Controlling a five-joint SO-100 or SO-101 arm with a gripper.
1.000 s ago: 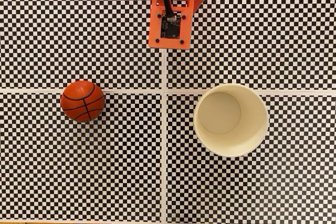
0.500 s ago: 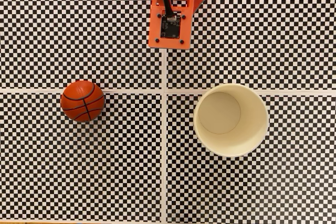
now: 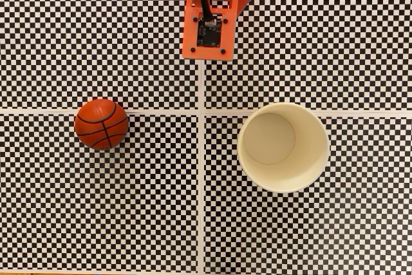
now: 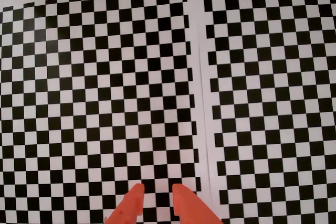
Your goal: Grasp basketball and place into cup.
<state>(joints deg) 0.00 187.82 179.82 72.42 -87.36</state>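
In the fixed view the orange-red basketball (image 3: 101, 123) with black seams rests on the checkered surface at the left. The cream-white paper cup (image 3: 283, 147) stands upright at the right, its mouth facing up and its pale inside bare. A wide stretch of checkerboard separates the two. In the wrist view my gripper (image 4: 157, 188) shows as two orange fingertips (image 4: 133, 200) at the bottom edge. A narrow gap lies between them with nothing in it. They hover over bare checkerboard, away from ball and cup.
An orange arm part (image 3: 209, 14) with a black cable and a circuit board sits at the top centre of the fixed view. White seams (image 3: 202, 178) divide the checkered sheets into quarters.
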